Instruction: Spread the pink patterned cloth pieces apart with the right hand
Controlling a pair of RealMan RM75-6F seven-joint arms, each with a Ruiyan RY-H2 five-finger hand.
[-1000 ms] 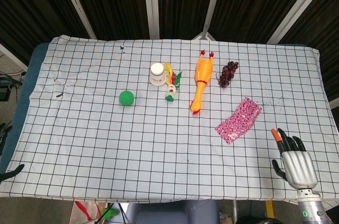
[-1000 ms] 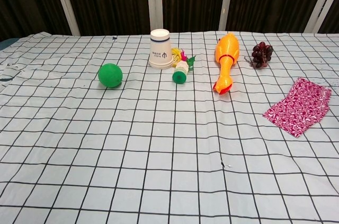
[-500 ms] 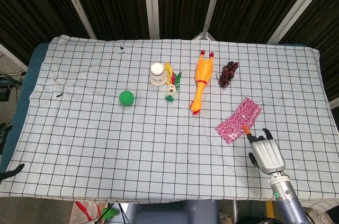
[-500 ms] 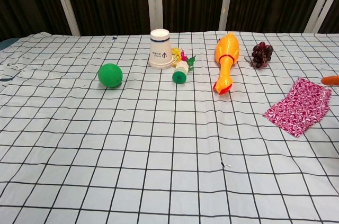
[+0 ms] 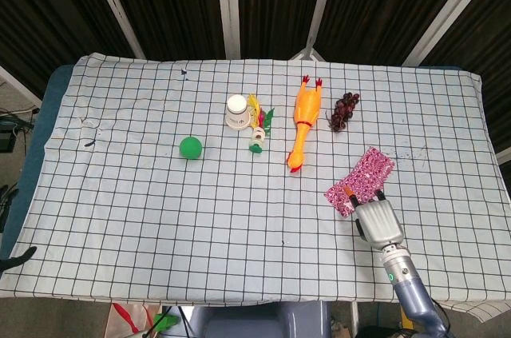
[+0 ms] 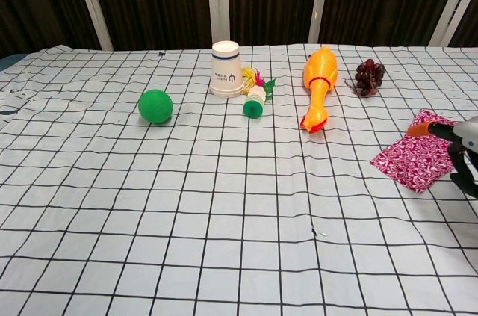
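One pink patterned cloth (image 5: 360,180) lying flat at four o'clock on the table (image 5: 120,194), below the rubber chicken (image 5: 301,121). Right hand (image 5: 374,216) poised over its near end, middle fingers curled, holding nothing. Approach step; next, press down and slide the layers apart.

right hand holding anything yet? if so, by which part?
Nothing visibly held. The right hand is over the near end of the pink patterned cloth, middle fingers curled and index finger pointing left across it in the chest view; whether they touch it cannot be told.
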